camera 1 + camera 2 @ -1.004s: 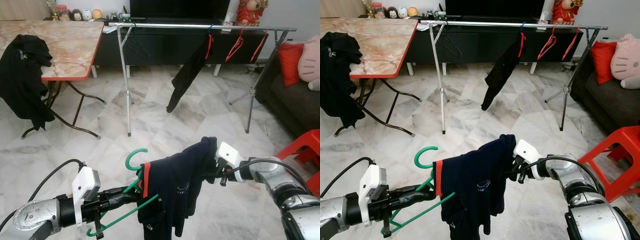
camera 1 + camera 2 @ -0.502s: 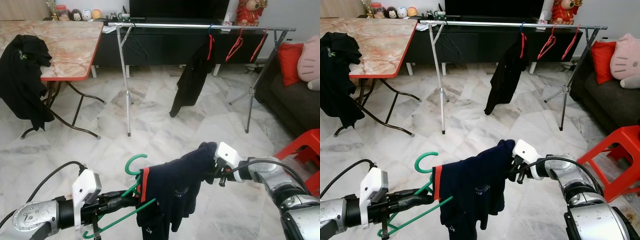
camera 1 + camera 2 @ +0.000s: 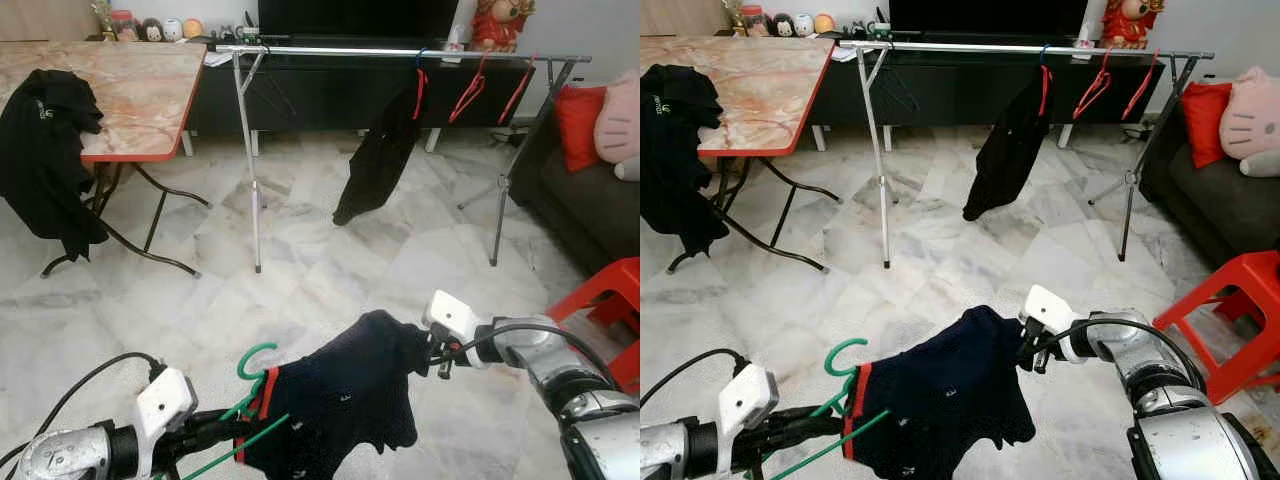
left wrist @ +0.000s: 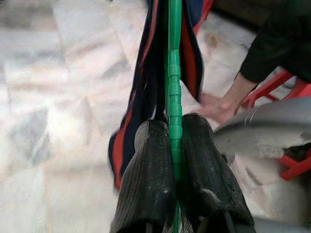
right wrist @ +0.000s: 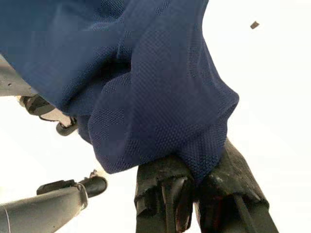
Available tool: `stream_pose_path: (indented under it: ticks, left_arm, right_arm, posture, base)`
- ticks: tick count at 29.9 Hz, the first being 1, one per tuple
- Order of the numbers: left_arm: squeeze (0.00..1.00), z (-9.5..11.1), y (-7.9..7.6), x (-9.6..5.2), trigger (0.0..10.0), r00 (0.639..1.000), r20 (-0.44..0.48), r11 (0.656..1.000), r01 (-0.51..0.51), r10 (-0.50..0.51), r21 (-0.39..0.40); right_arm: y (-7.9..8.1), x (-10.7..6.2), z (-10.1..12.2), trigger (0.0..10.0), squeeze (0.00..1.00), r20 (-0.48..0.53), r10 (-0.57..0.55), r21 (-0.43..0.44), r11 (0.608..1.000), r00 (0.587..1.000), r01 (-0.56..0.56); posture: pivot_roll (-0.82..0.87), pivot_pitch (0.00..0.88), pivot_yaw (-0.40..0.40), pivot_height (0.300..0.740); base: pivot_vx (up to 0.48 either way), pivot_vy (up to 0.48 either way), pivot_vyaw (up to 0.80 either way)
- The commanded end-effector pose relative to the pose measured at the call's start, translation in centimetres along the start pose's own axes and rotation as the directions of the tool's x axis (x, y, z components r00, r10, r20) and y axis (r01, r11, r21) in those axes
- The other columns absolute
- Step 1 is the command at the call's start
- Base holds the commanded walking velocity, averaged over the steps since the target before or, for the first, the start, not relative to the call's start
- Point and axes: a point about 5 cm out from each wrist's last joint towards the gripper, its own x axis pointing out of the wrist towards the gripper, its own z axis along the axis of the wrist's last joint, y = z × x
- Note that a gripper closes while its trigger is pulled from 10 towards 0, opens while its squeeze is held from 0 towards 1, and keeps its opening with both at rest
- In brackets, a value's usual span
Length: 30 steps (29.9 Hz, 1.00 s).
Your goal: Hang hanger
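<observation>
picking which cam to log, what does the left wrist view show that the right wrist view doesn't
Left wrist view alone: the left end effector shut on the green hanger, the shirt's red trim, marble floor, a person's hand, the red stool.

Right wrist view alone: the right end effector shut on a bunched fold of fabric, against a washed-out white background.

Both: the navy shirt and a silver robot arm.
</observation>
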Motion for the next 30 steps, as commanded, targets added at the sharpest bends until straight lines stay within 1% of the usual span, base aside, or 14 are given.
stream_pose_path:
  ticks: [1,4,6,8,11,16,18,19,20,21,24,27,29,30]
  left_arm:
    - [0.0,-0.7,0.1,-0.2,0.0,0.999,-0.046,1.0,-0.015,0.016,0.02]
    - [0.0,-0.7,0.1,-0.2,0.0,0.999,-0.047,1.0,-0.015,0.016,0.02]
    - [0.0,-3.4,0.0,-0.8,0.0,0.979,-0.197,0.998,-0.055,0.059,0.026]
    - [0.0,-4.9,0.0,-1.2,0.0,0.958,-0.268,0.995,-0.09,0.098,0.041]
    - [0.0,-5.4,0.2,-1.4,0.0,0.949,-0.279,0.99,-0.136,0.144,0.049]
    - [0.0,-7.6,0.8,-2.0,0.0,0.901,-0.351,0.967,-0.243,0.256,0.081]
    - [0.0,-9.2,2.3,-2.3,0.5,0.802,-0.374,0.885,-0.431,0.466,0.179]
    - [0.0,-9.2,2.3,-2.3,0.5,0.802,-0.374,0.885,-0.431,0.466,0.179]
    - [0.0,-9.3,2.9,-2.3,4.4,0.757,-0.346,0.831,-0.521,0.555,0.195]
    - [0.0,-9.5,3.1,-2.1,9.9,0.729,-0.335,0.799,-0.577,0.597,0.168]
    - [0.0,-10.0,3.0,-1.6,10.0,0.689,-0.318,0.747,-0.655,0.651,0.113]
    - [0.0,-10.7,2.3,-0.9,10.0,0.682,-0.32,0.739,-0.666,0.657,0.099]
    - [0.0,-11.2,2.1,0.2,10.0,0.608,-0.279,0.64,-0.767,0.743,0.032]
    - [0.0,-11.2,2.1,0.4,10.0,0.593,-0.272,0.621,-0.783,0.757,0.02]
  right_arm:
    - [0.0,-0.1,-0.2,0.0,0.0,-0.01,-0.002,-0.016,1.0,1.0,0.002]
    - [0.0,-0.1,-0.2,0.0,0.0,-0.01,-0.002,-0.016,1.0,1.0,0.002]
    - [0.4,0.2,-0.5,0.0,0.0,-0.032,0.008,-0.026,1.0,0.999,-0.009]
    - [0.7,0.3,-0.9,0.0,0.0,-0.049,0.013,-0.034,0.999,0.999,-0.014]
    - [0.7,0.4,-1.0,0.0,0.0,-0.06,0.009,-0.038,0.999,0.998,-0.011]
    - [0.9,0.6,-1.2,0.0,0.0,-0.06,0.003,-0.036,0.999,0.998,-0.005]
    - [0.7,0.8,-1.0,0.0,0.0,-0.001,-0.069,0.012,0.998,0.998,0.069]
    - [0.7,0.8,-1.0,0.0,0.0,-0.001,-0.069,0.012,0.998,0.998,0.069]
    - [0.5,0.9,-0.8,0.0,0.0,0.032,-0.117,0.048,0.992,0.993,0.115]
    - [0.6,1.0,-0.8,0.0,0.0,0.059,-0.14,0.082,0.987,0.988,0.135]
    - [1.1,1.3,-1.3,0.0,0.0,0.101,-0.165,0.155,0.977,0.981,0.148]
    - [1.8,1.2,-2.7,0.0,0.0,0.099,-0.201,0.19,0.965,0.975,0.179]
    - [2.0,1.3,-3.7,0.0,0.0,0.129,-0.359,0.323,0.897,0.925,0.303]
    - [2.1,1.3,-3.7,0.0,0.0,0.141,-0.378,0.342,0.886,0.915,0.313]
  posture:
    - [-0.02,0.0,-0.082,0.74]
    - [-0.02,0.0,-0.082,0.74]
    - [-0.02,0.0,-0.068,0.74]
    - [-0.02,0.0,-0.064,0.74]
    - [-0.02,0.0,-0.064,0.74]
    - [-0.01,0.0,-0.056,0.74]
    - [-0.02,0.0,-0.05,0.74]
    - [-0.02,0.0,-0.05,0.74]
    - [-0.02,0.0,-0.05,0.74]
    - [-0.01,0.0,-0.054,0.74]
    - [-0.01,0.0,-0.051,0.74]
    - [-0.02,0.0,-0.039,0.74]
    - [-0.03,0.0,-0.031,0.74]
    - [-0.03,0.0,-0.029,0.74]
  base:
    - [0.0,0.0,0.0]
    - [0.0,0.0,0.0]
    - [0.0,0.0,0.0]
    - [0.0,0.0,0.0]
    - [0.0,0.0,0.0]
    - [0.0,0.0,0.0]
    - [0.0,0.0,0.0]
    - [0.0,0.0,0.0]
    - [0.0,0.0,0.0]
    - [0.0,0.0,0.0]
    - [0.0,0.0,0.0]
    - [0.0,0.0,0.0]
    - [0.0,0.0,0.0]
    - [0.0,0.0,0.0]
